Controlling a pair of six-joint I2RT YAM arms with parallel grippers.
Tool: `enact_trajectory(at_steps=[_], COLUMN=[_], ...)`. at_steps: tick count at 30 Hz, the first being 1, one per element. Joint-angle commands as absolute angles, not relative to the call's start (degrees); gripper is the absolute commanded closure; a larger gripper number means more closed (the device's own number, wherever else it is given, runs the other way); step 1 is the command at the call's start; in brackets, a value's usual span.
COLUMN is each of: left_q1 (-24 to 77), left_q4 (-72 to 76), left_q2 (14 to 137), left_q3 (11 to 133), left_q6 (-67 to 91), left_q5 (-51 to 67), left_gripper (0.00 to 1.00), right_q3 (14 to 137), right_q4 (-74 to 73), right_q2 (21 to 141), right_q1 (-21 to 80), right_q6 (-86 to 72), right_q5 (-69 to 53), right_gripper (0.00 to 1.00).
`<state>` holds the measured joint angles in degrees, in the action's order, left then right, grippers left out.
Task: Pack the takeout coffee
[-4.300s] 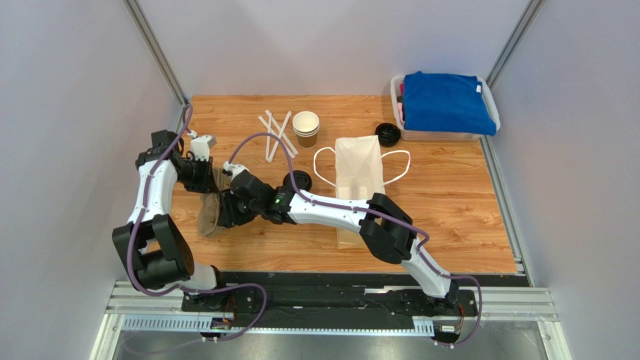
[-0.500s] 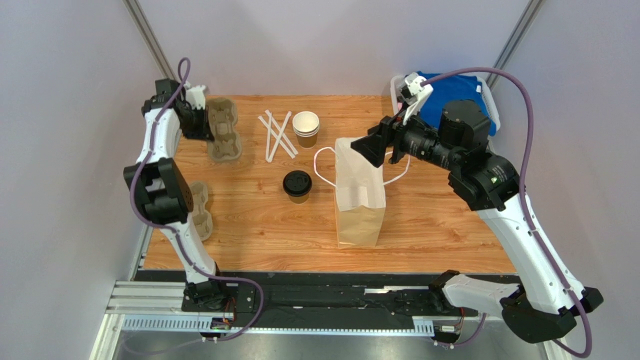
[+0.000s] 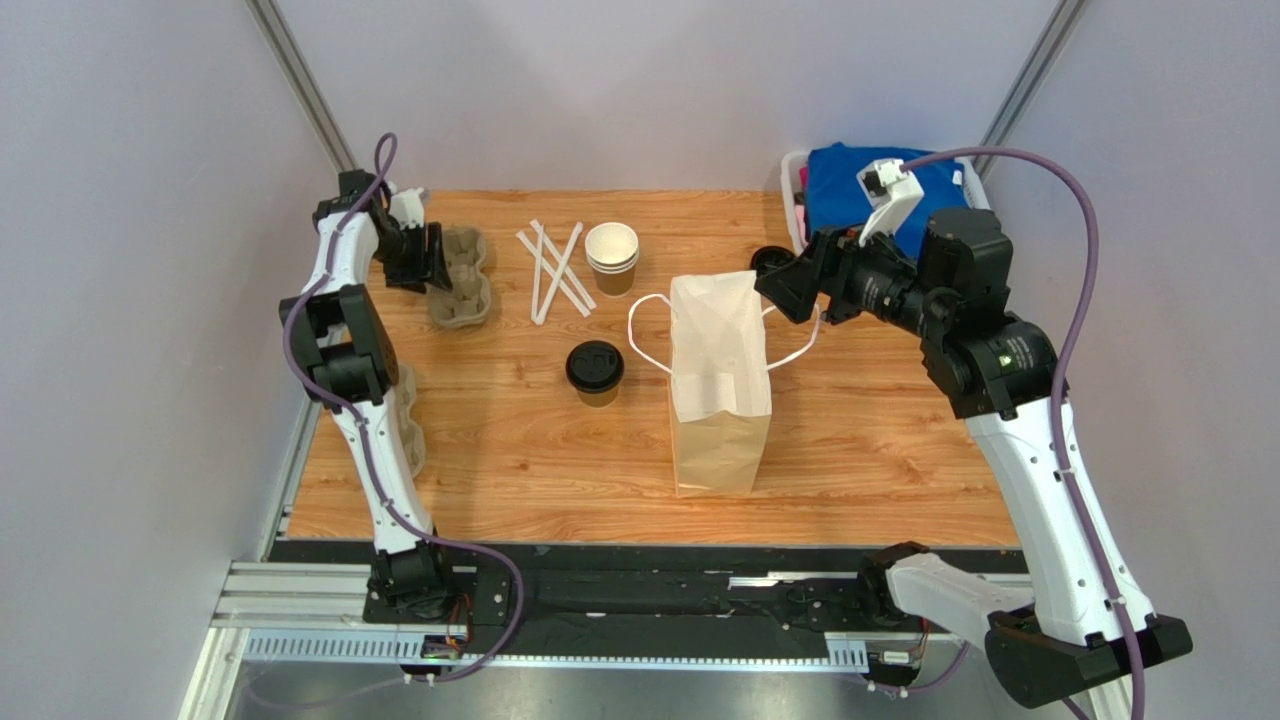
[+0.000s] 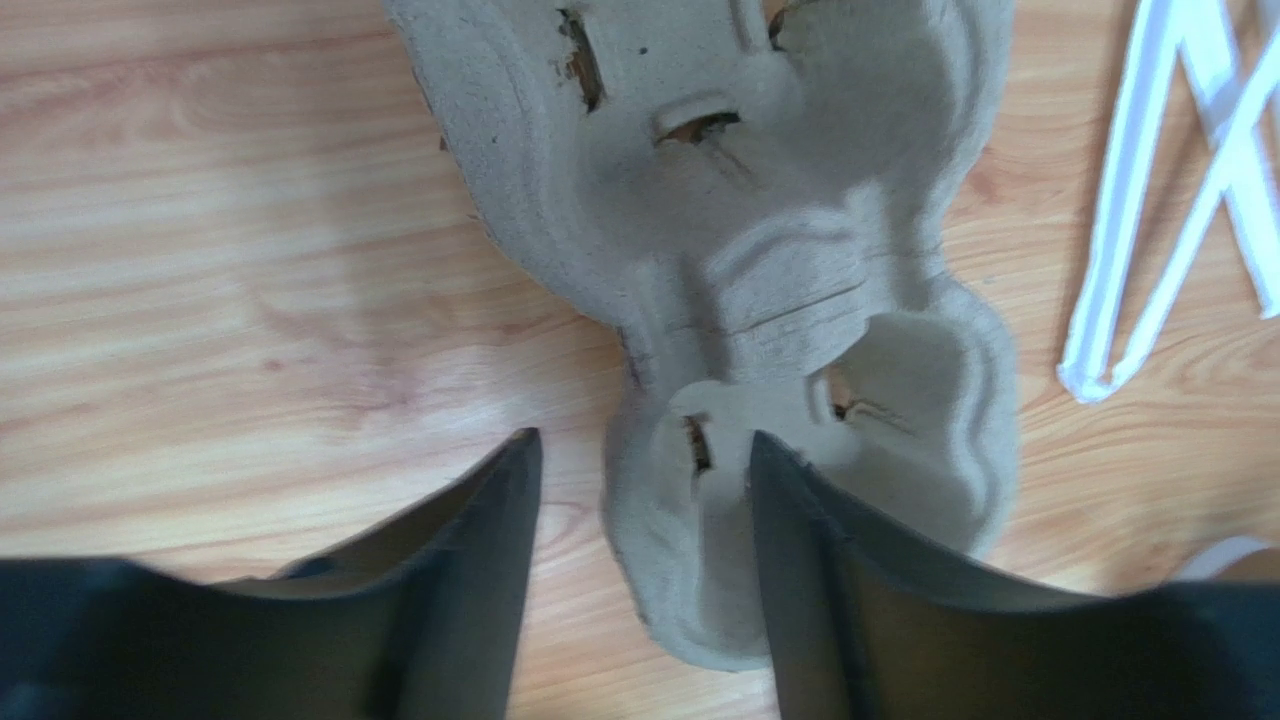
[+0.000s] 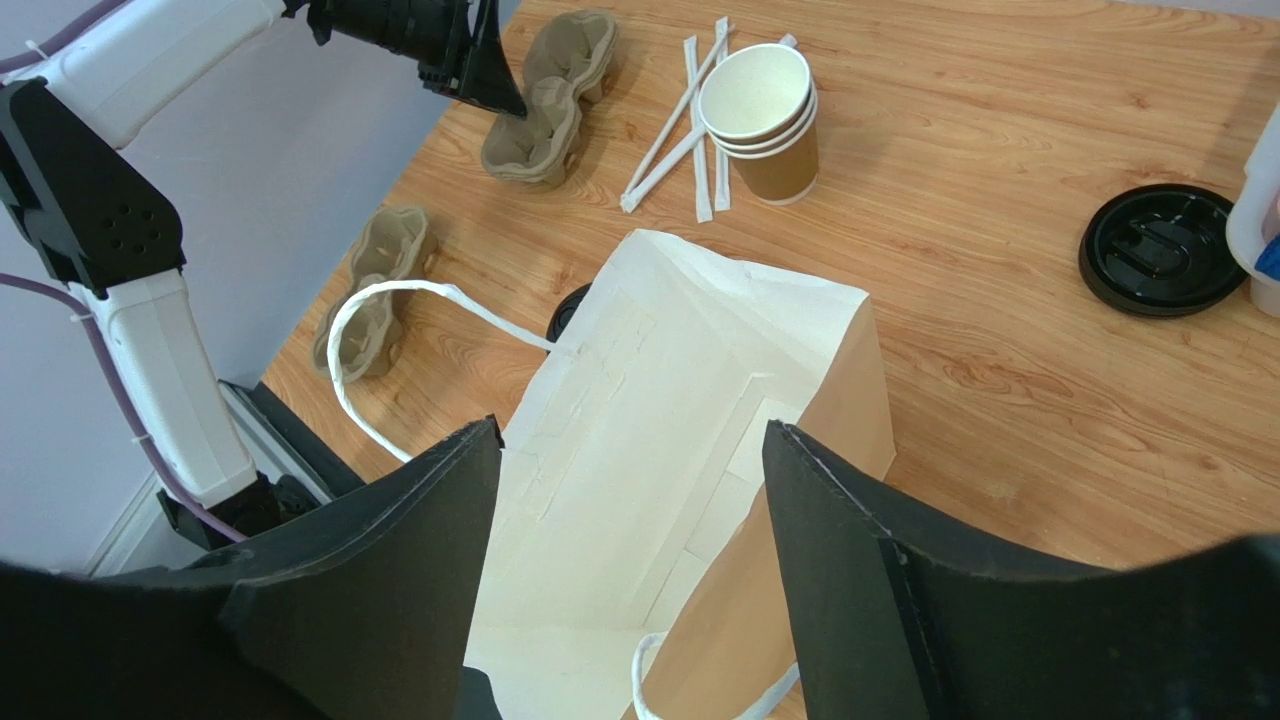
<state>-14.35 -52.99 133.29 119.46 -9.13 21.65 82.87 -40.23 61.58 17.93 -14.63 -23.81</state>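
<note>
The takeout coffee point(image 3: 595, 369), a short brown cup under a black lid, stands alone on the wooden table left of the upright paper bag point(image 3: 718, 387). Neither gripper touches it. In the right wrist view only a dark sliver of its lid point(image 5: 565, 311) shows behind the bag point(image 5: 676, 375). My right gripper point(image 3: 784, 287) hovers open beside the bag's upper right edge, its jaws point(image 5: 631, 435) empty above the bag. My left gripper point(image 3: 427, 260) is open at the back left, and the end of a pulp cup carrier point(image 4: 781, 240) lies on the table between its jaws point(image 4: 639, 450).
A stack of lidless cups point(image 3: 612, 255) and white straws point(image 3: 553, 270) lie behind the coffee. A loose black lid point(image 3: 775, 267) sits near a bin with blue cloth point(image 3: 887, 210). A second carrier point(image 3: 403, 423) rests by the left arm.
My left gripper has opened and let go of the cup carrier, which now lies on the table. My right gripper has moved up and to the right, to the bag's top.
</note>
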Motion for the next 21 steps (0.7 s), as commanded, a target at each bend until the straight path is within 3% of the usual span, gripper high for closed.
enact_trajectory(at_steps=[1, 6, 11, 17, 21], left_q1=[-16.3, -18.7, -23.5, -27.8, -29.0], left_q4=[-55.7, -76.1, -89.2, -81.0, -84.4], left_q2=[125.3, 120.9, 119.0, 114.3, 117.8], left_q3=[119.4, 122.9, 121.6, 109.6, 111.7], left_q6=[-13.3, -38.3, -52.5, -63.0, -67.8], left_q5=[25.7, 28.1, 32.1, 30.5, 31.5], left_gripper=[0.21, 0.18, 0.16, 0.16, 0.24], right_q3=[83.1, 84.5, 83.2, 83.3, 82.8], right_q4=[-39.3, -40.8, -40.6, -40.8, -40.3], right_q2=[60.1, 61.1, 61.1, 62.0, 62.3], right_q1=[17.1, 16.8, 16.8, 16.8, 16.7], right_q6=[-16.3, -14.7, -14.8, -14.5, -14.9], right_q5=[-26.5, -28.1, -28.8, -29.8, -30.1], right_gripper=[0.30, 0.27, 0.27, 0.27, 0.27])
